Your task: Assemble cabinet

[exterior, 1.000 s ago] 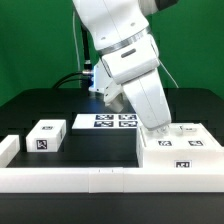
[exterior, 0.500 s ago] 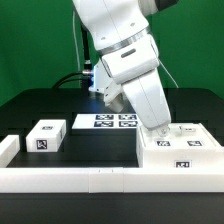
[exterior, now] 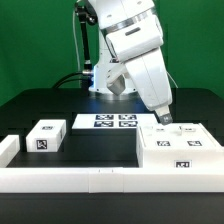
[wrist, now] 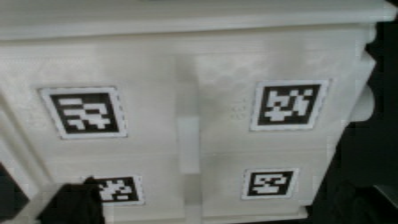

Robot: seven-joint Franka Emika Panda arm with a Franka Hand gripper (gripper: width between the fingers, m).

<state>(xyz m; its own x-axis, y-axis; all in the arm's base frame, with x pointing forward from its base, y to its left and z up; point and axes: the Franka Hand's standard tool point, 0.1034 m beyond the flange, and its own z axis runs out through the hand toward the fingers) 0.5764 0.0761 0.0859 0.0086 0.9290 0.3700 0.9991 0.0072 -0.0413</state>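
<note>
The fingers are open. The gripper [exterior: 163,119] hangs just above the cabinet [exterior: 181,151], at four o'clock on the table [exterior: 100,148] in the exterior view. A drawer block [exterior: 45,136] lies at eight o'clock, with the marker board [exterior: 108,122] near the middle.

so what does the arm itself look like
A bulky arm of glossy white rounded shells with dark seams at the joints, a blue light near its base and a black cable behind. The gripper is pale, darker at its tip.
</note>
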